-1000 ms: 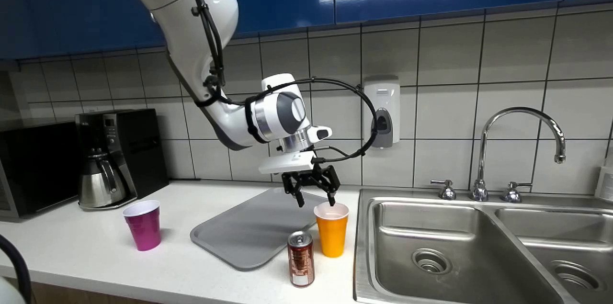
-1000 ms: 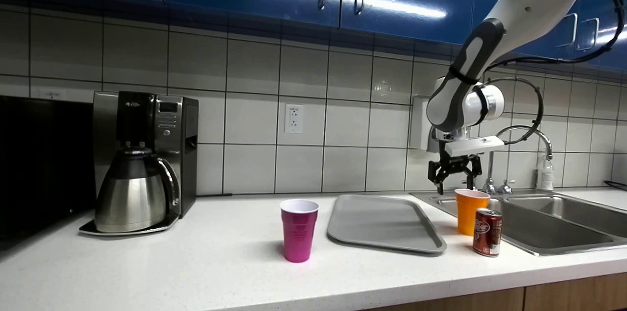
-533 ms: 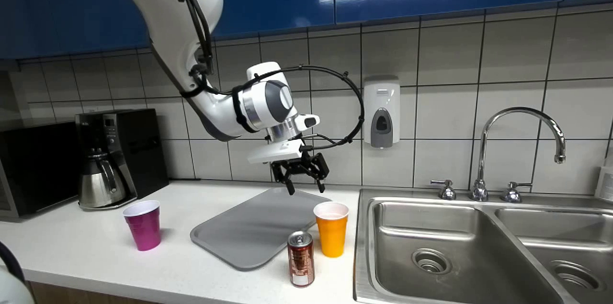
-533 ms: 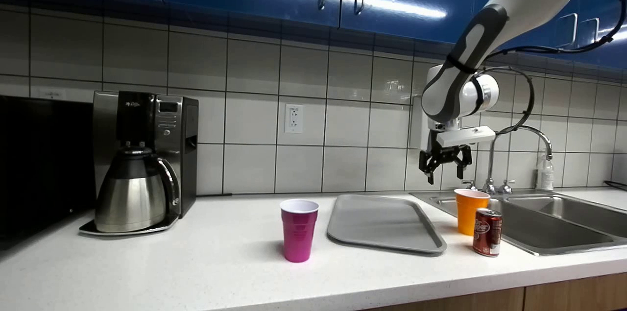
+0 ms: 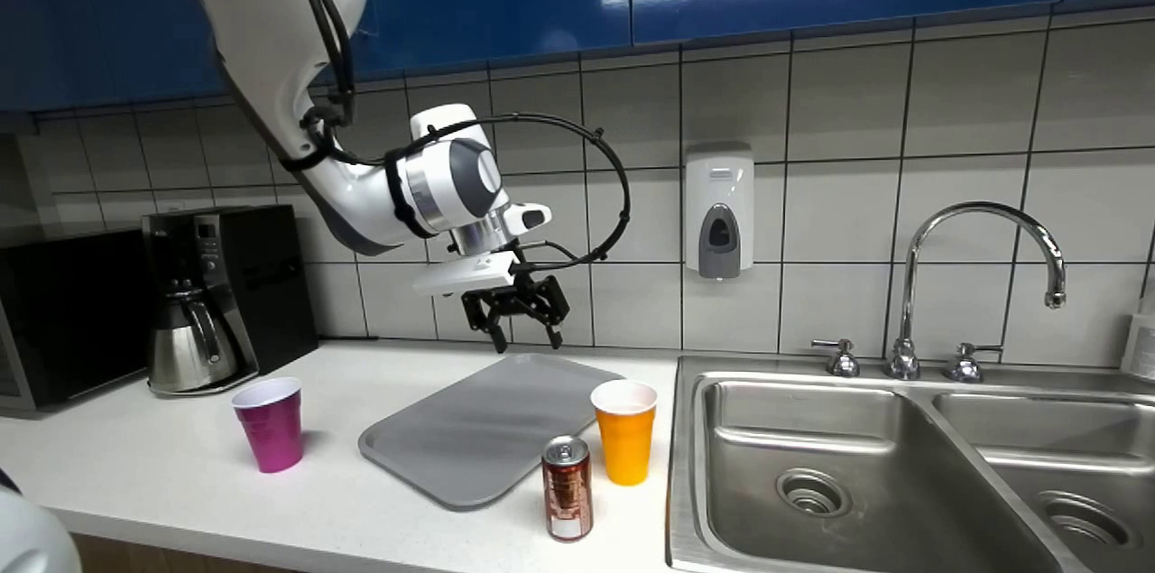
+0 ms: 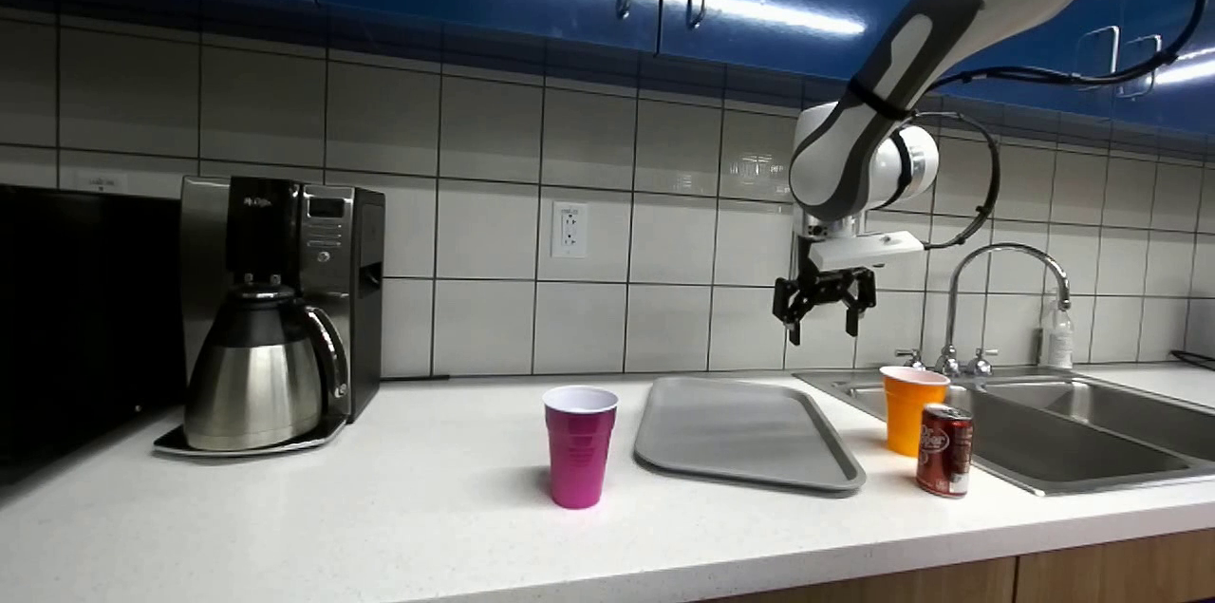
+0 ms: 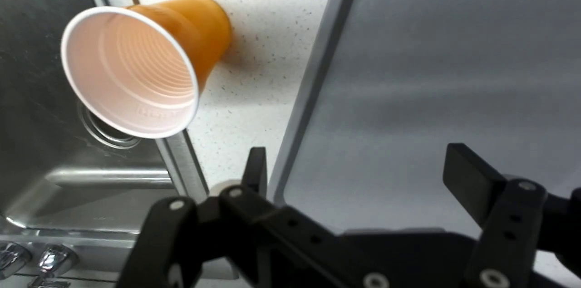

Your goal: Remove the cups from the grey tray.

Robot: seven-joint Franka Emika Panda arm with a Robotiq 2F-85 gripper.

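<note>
Grey tray [image 6: 745, 432]: one, flat, plain, with rounded corners; lies on the white counter [image 6: 427, 508].

Magenta cup [image 6: 579, 456]: plastic, tapered, white inside; stands upright on the counter, apart from the tray, on the side toward the coffee maker [image 6: 327, 318].

Orange cup [image 5: 624, 438]: of like shape; stands upright on the counter at the tray's opposite side, in the strip between tray and steel sink [image 5: 686, 465] (its pale, ringed interior faces the wrist view). Both cups are off the tray.

Can [image 5: 568, 492]: reddish-brown, silver top; stands on the counter near the orange cup.

Tool [image 5: 527, 342]: black, two-jawed; jaws spread wide, the tray's surface showing between them in the wrist view; hangs in the air, higher than both cups in both exterior views and apart from them.

Arm [image 6: 916, 52]: white with dark grey panels, bent above the counter.

Also: chrome faucet [image 5: 910, 284] at the back of the sink; soap dispenser [image 5: 719, 212] and outlet [image 6: 570, 230] on the tiled wall [image 6: 579, 328]; blue cabinets [image 6: 475, 5] overhead.
</note>
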